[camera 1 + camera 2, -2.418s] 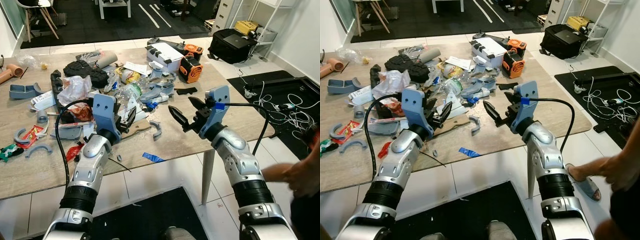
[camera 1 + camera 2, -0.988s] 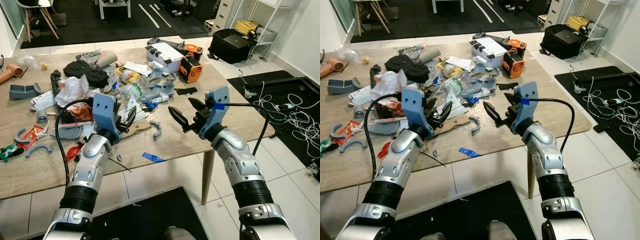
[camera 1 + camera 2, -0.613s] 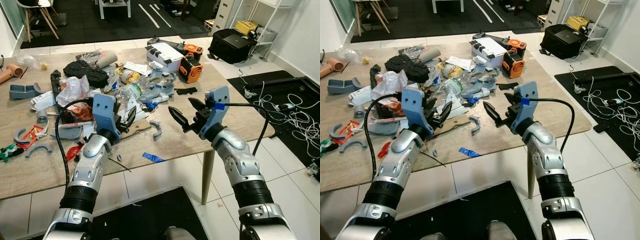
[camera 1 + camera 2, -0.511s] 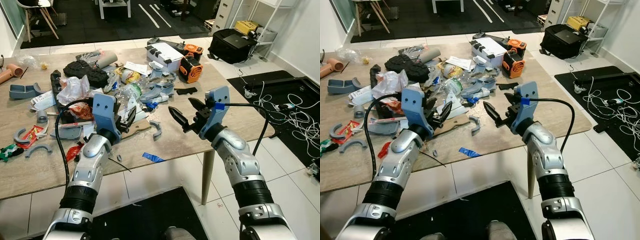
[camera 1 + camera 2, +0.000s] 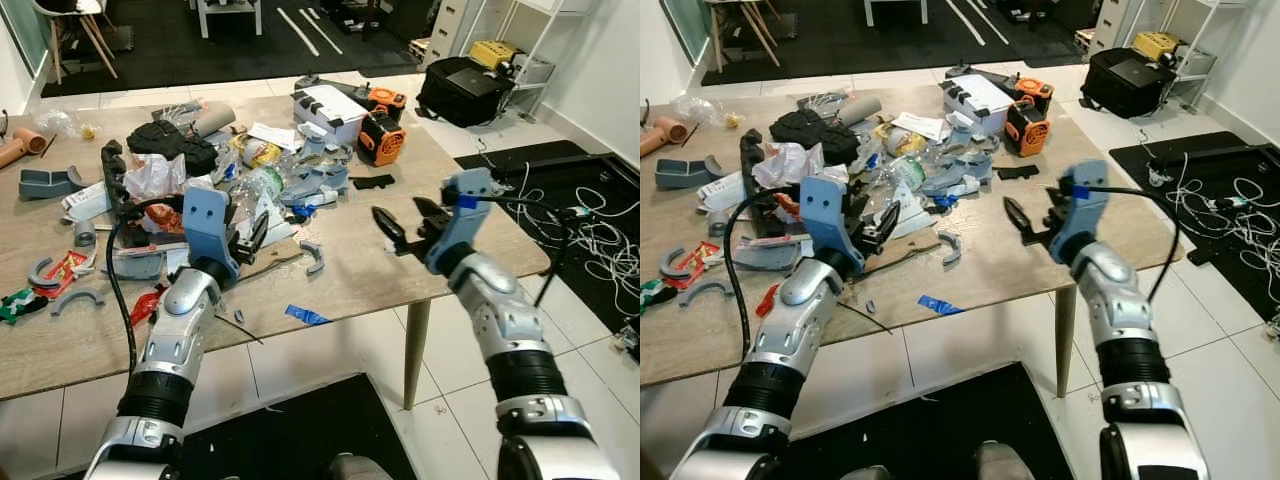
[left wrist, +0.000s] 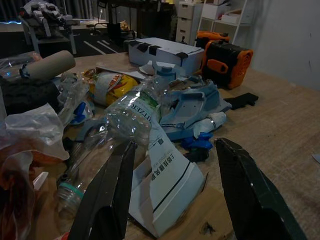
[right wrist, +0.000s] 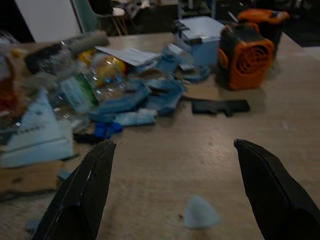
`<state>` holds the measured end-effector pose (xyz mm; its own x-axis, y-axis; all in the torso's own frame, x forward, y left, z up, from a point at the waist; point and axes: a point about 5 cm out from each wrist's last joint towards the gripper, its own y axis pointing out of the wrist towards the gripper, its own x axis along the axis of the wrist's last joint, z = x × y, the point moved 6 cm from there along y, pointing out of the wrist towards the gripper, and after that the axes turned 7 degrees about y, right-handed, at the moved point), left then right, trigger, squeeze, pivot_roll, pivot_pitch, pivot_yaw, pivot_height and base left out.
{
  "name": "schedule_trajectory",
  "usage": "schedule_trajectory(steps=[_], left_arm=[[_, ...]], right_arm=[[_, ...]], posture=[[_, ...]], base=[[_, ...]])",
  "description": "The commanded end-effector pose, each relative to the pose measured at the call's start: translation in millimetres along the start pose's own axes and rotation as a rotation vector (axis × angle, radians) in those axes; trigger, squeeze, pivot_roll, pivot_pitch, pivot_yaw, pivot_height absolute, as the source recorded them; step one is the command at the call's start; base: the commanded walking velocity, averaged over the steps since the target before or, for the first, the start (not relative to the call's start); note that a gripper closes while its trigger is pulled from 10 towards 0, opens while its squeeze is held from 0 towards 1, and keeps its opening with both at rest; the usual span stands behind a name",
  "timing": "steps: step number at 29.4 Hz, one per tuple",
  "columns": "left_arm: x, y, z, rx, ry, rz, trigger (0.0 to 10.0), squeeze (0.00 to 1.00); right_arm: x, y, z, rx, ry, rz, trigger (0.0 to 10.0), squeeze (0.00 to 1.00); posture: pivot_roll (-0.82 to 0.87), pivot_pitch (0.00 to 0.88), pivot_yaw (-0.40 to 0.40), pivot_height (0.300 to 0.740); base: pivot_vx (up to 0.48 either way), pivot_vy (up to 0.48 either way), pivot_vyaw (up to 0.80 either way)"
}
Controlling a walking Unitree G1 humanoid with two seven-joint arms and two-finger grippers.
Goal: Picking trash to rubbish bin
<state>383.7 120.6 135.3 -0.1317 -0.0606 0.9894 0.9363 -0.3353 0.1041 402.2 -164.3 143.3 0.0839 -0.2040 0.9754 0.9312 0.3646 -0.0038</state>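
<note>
Above the cluttered table (image 5: 350,280), left end effector (image 5: 248,236) and right end effector (image 5: 408,226) hover spread wide, holding nothing.

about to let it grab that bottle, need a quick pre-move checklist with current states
1. Left hand open: ok, fingers spread wide.
2. Left hand aimed at bottle: not ok, it lies off to the left, with the white carton between the fingers.
3. Bottle free to lift: not ok, carton and plastic bags press against it.
4. Right hand empty and out of the way: ok, open over bare table.
5. Bin within reach: cannot tell.
</note>
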Motion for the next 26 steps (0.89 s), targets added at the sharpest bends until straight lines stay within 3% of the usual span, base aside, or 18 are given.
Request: schedule_trajectory(steps=[1,9,15,22,23,24,25,26], left_arm=[[-0.1,-2.4,2.9,0.002,0.029,0.001,10.0,0.00],[0.3,-2.3,2.0,0.001,0.033,-0.001,10.0,0.00],[0.9,-1.8,1.2,-0.003,0.036,-0.002,10.0,0.00],[1.6,-1.7,1.3,-0.003,0.036,-0.005,10.0,0.00],[1.9,-1.8,1.2,-0.004,0.029,-0.007,10.0,0.00],[1.9,-1.8,1.2,-0.004,0.029,-0.007,10.0,0.00],[2.7,-2.1,1.5,-0.004,0.020,-0.011,10.0,1.00],[2.7,-2.1,1.5,-0.004,0.020,-0.011,10.0,1.00]], right_arm=[[-1.6,1.6,0.5,0.003,-0.016,0.020,10.0,0.00],[-0.6,2.3,3.5,0.013,-0.029,0.018,10.0,0.00],[12.5,4.7,26.4,0.104,-0.036,-0.047,10.0,0.00],[15.7,4.4,29.0,0.113,-0.030,-0.067,10.0,0.00],[17.6,3.9,29.7,0.119,-0.028,-0.075,10.0,0.22],[17.6,3.9,29.7,0.119,-0.028,-0.075,10.0,0.22],[19.7,3.6,31.0,0.128,-0.029,-0.082,10.0,1.00],[19.7,3.6,31.0,0.128,-0.029,-0.082,10.0,1.00]], posture=[[-0.06,0.000,-0.041,0.740],[-0.06,0.000,-0.044,0.740],[-0.06,0.000,-0.044,0.740],[-0.06,0.000,-0.045,0.740],[-0.06,0.000,-0.045,0.740],[-0.06,0.000,-0.045,0.740],[-0.06,0.000,-0.045,0.740],[-0.06,0.000,-0.045,0.740]], base=[[0.000,0.000,0.00],[0.000,0.000,0.00],[0.000,0.000,0.00],[0.000,0.000,0.00],[0.000,0.000,0.00],[0.000,0.000,0.00],[0.000,0.000,0.00],[0.000,0.000,0.00]])
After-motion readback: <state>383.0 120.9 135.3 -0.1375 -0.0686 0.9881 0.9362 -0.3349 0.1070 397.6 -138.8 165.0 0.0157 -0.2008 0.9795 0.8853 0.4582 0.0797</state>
